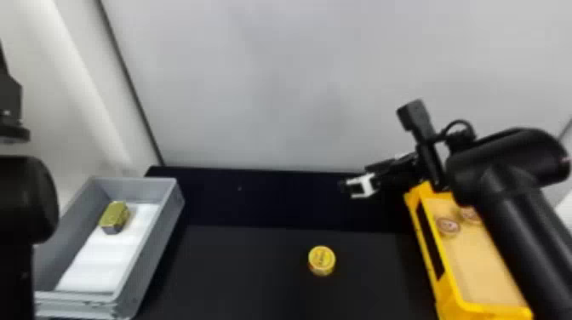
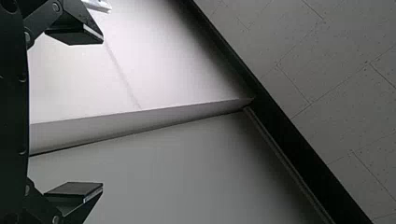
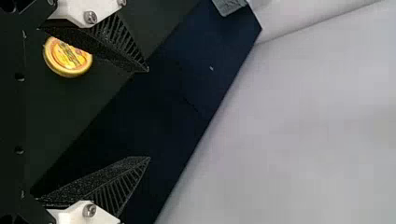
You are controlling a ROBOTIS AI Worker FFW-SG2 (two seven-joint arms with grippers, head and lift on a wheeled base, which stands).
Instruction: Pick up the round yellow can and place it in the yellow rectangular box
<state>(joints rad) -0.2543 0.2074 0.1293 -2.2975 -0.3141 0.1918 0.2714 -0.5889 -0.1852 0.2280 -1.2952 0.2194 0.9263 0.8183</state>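
The round yellow can [image 1: 321,260] stands upright on the black table, left of the yellow rectangular box [image 1: 488,308]. My right gripper [image 1: 347,187] is beyond the can and slightly to its right, near the box's far left corner. In the right wrist view the same gripper [image 3: 149,114] is open with nothing between its fingers, and the can [image 3: 68,58] is partly covered by one finger. My left arm [image 1: 23,200] stays at the left edge; its gripper [image 2: 102,112] is open and holds nothing, facing the walls.
Two round items [image 1: 448,226] lie in the far part of the yellow box, which my right arm partly covers. At the left, a grey box [image 1: 147,259] holds a gold-green block [image 1: 115,215] on a white liner. A pale wall [image 1: 272,85] rises behind the table.
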